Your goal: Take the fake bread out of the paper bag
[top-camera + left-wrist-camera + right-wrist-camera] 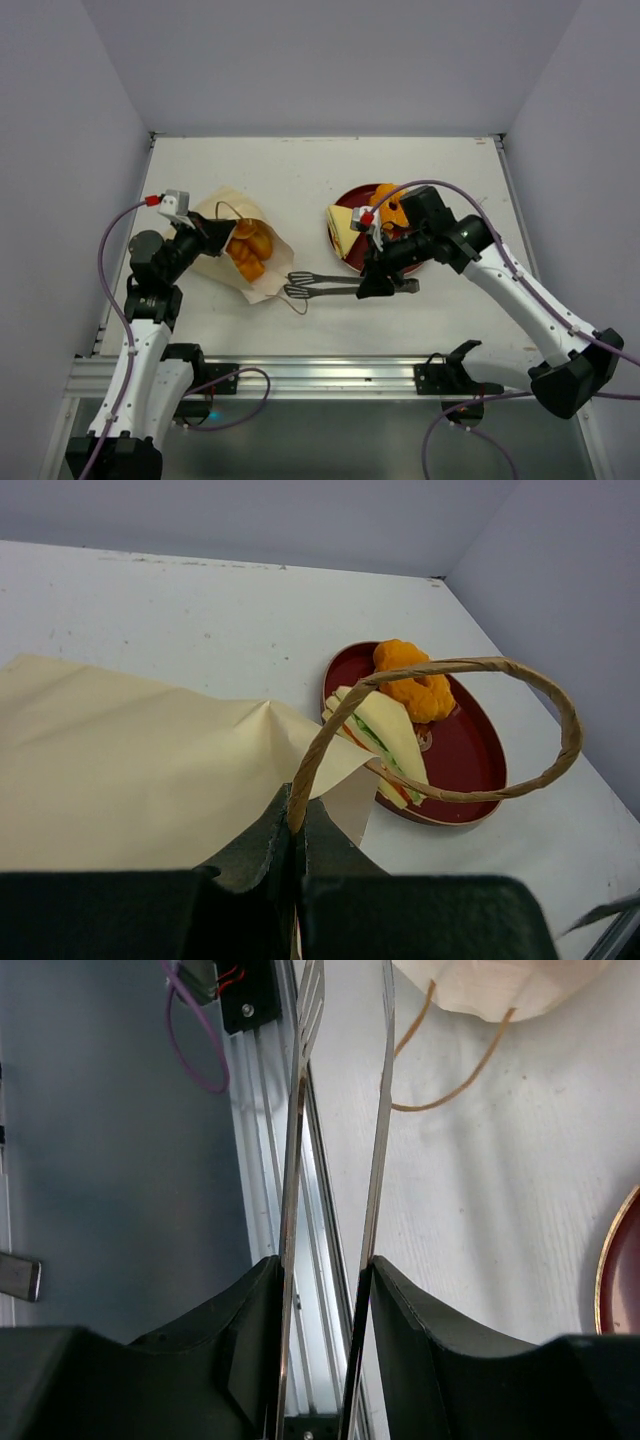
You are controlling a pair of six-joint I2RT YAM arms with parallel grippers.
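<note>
The left gripper is closed tight on the pale tan kraft-paper bag, pinching it at the root of 1 thin brown loop handle. In the left wrist view that handle is seen arching up and away from the black fingers. The bag is laid on the white table. Several glossy orange-golden fake bread pieces are seen in its open mouth, just beyond the left gripper's tips.

The right gripper is clamped on a pair of slender metal tongs, whose 2 arms are pressed against the inner faces of its fingers. The tongs reach straight out from this gripper toward the bag. Their tips are held just short of the bag's near edge, close to a 2nd loop handle that lies slack on the table.

A round red plate is set just beside the right gripper, on the side away from the arm bases, and is partly covered by that arm. On it lie 2 bread pieces outside the bag: a pale wedge-shaped sandwich and a knobbly orange pastry, which touch each other.
</note>
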